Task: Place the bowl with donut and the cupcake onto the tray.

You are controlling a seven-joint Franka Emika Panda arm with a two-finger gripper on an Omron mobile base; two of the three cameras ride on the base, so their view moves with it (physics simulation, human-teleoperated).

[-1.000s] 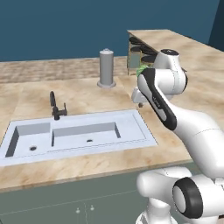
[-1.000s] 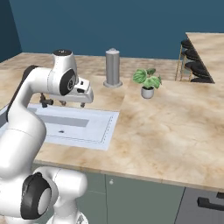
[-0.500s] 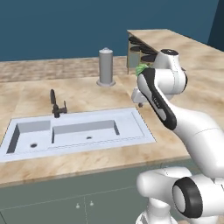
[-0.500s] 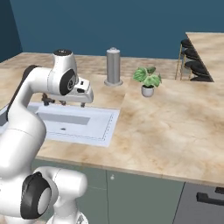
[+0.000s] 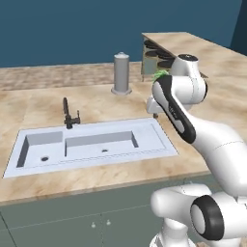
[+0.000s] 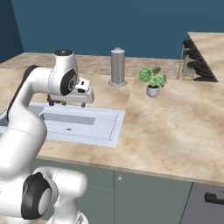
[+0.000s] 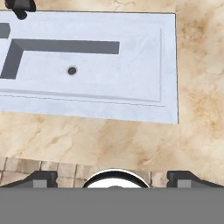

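Observation:
The bowl, the donut, the cupcake and the tray are out of view. My gripper (image 5: pixel 154 110) (image 6: pixel 68 104) hangs above the counter at the right end of the sink, pointing down. In the hand view its two dark fingertips (image 7: pixel 43 177) stand wide apart with nothing between them, so the gripper (image 7: pixel 113 178) is open. Below it lie the sink's right rim and beige marble counter.
A pale grey double sink (image 5: pixel 91 144) (image 6: pixel 83 124) (image 7: pixel 166 65) with a black faucet (image 5: pixel 70 115) is set in the counter. A grey cylinder canister (image 5: pixel 121 73) (image 6: pixel 117 66) and a small potted plant (image 6: pixel 152 81) stand behind. A raised bar with dark stools (image 6: pixel 197 65) lies far right.
The whole scene has slid slightly to the right in both base views, so the camera has moved a little. The arm keeps its pose and the gripper stays open.

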